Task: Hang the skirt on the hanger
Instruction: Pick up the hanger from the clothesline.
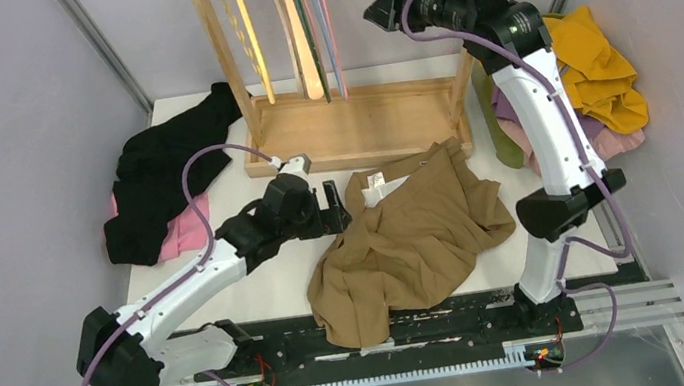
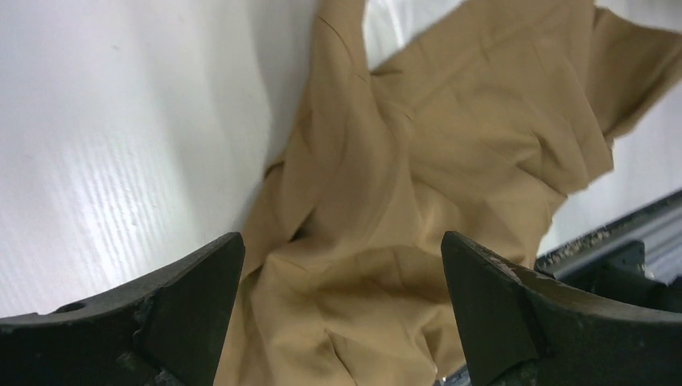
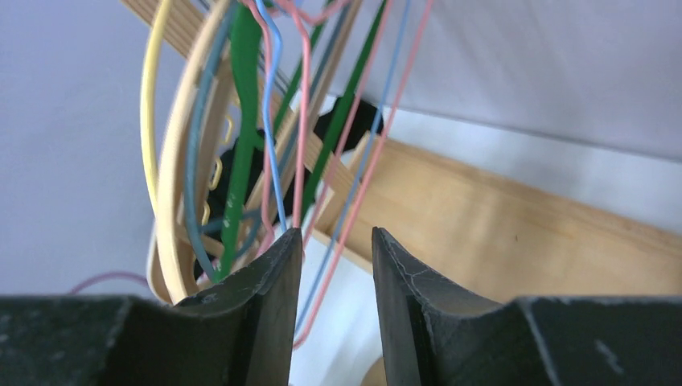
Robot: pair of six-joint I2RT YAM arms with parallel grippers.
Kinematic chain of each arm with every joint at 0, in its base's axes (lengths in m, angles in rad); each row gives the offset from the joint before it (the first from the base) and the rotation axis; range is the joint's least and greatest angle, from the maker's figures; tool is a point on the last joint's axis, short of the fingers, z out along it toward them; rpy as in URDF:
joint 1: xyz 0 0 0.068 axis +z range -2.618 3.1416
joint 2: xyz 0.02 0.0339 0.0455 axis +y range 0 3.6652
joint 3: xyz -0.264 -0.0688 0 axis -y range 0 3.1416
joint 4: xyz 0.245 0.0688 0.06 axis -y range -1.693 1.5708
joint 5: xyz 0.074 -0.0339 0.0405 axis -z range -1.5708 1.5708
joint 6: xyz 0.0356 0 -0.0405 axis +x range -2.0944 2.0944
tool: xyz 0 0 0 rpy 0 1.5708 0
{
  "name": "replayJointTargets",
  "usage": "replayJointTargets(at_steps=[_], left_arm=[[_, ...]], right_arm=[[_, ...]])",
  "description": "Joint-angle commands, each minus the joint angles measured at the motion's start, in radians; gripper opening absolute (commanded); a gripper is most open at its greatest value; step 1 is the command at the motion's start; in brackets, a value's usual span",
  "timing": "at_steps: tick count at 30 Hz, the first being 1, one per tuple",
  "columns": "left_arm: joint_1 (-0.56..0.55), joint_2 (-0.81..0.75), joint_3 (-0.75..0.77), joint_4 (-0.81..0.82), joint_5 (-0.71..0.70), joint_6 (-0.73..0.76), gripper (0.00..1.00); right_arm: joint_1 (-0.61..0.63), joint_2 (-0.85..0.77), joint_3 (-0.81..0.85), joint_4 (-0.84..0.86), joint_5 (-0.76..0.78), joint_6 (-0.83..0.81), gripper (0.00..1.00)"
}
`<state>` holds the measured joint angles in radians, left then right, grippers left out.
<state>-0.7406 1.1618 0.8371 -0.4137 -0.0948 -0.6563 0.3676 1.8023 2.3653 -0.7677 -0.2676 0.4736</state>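
White table (image 1: 260, 285) underneath it all, bare along the near-left stretch. At its far edge, a wooden rack (image 1: 359, 125), upright and clear of the cloth, presumably placed there to keep the hangers within reach of the raised arm.

In the middle, just in front of the rack's base, the tan skirt (image 1: 415, 238) — crumpled flat, one fold spilling over the near edge onto the black rail, not yet on any hanger.

To the far left, a black garment (image 1: 163, 168) heaped over something pink. To the far right, a yellow garment (image 1: 598, 66) on top of purple and green cloth. Both piles well apart from the skirt, likely set aside as not part of this job.

Hung from the rack, a bunch of hangers (image 1: 305, 27): wooden, yellow, green, blue and pink wire, packed close.

Low at the skirt's left edge, the left tool (image 2: 342, 253), released, jaws spread wide over the cloth with nothing between them, probably lined up for a pinch on the fabric.

High by the rack, the right tool (image 3: 338, 241), jaws drawn near together with a narrow gap, pink and blue wire hanging beyond that gap. Neither pinched nor straddled.
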Motion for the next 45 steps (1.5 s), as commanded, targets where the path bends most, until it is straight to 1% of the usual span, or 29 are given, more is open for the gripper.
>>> replayJointTargets(at_steps=[1,2,4,10,14,18,24,33,40,45], left_arm=[[-0.048,-0.037,-0.030,-0.016,0.036,-0.013,0.99],[-0.058,-0.048,-0.047,-0.017,0.039,-0.018,0.99],[-0.068,-0.074,-0.079,-0.016,0.038,-0.025,0.99],[-0.068,-0.137,-0.147,-0.023,0.036,-0.051,0.99],[-0.068,-0.167,-0.158,-0.037,0.023,-0.053,0.99],[-0.069,-0.185,-0.156,-0.052,0.010,-0.046,0.99],[-0.068,-0.190,-0.154,-0.066,0.002,-0.032,0.99],[-0.069,-0.212,-0.157,-0.075,0.005,-0.028,0.99],[-0.068,-0.222,-0.161,-0.075,0.007,-0.027,0.99],[-0.068,-0.226,-0.165,-0.076,0.010,-0.030,0.99]], right_arm=[[0.028,0.119,0.219,-0.015,0.075,-0.011,0.44],[0.033,0.141,0.263,-0.015,0.082,-0.009,0.44],[0.046,0.162,0.279,0.011,0.100,-0.007,0.45],[0.075,0.179,0.238,0.129,0.117,0.007,0.46],[0.114,0.192,0.238,0.153,0.141,-0.005,0.46],[0.152,0.176,0.159,0.178,0.181,-0.020,0.46],[0.184,0.188,0.142,0.166,0.246,-0.030,0.45],[0.187,0.188,0.119,0.124,0.369,-0.024,0.39],[0.187,0.202,0.127,0.131,0.345,-0.023,0.38],[0.188,0.206,0.134,0.125,0.358,-0.025,0.37]])
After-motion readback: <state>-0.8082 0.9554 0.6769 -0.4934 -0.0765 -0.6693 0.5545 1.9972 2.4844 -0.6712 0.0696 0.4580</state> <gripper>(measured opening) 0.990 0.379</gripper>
